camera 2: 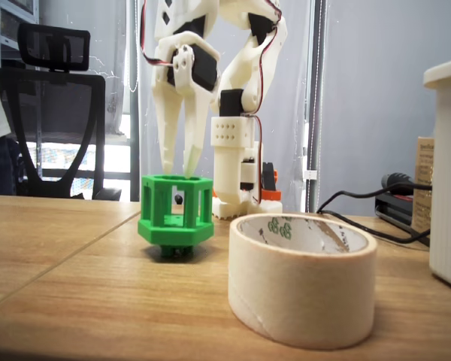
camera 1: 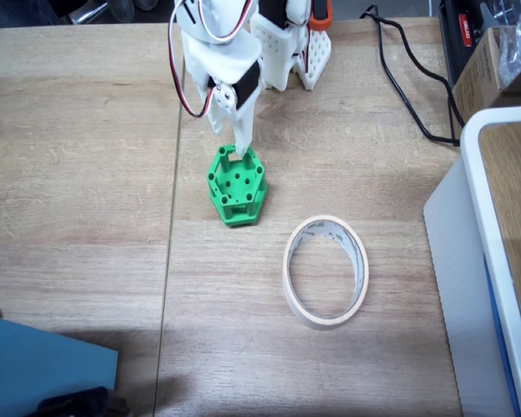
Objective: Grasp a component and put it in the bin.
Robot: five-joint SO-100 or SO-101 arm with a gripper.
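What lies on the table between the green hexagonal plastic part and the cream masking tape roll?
Nothing: bare wooden tabletop separates the green hexagonal plastic part from the cream masking tape roll, shown in the downward-looking fixed view.

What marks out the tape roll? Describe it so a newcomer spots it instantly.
Start at the white robot arm at the far edge of the wooden table in the downward-looking fixed view. Nearer the camera and to the right lies the tape roll, flat on the wood. It is a cream, hollow ring, unlike the green component under the pincer.
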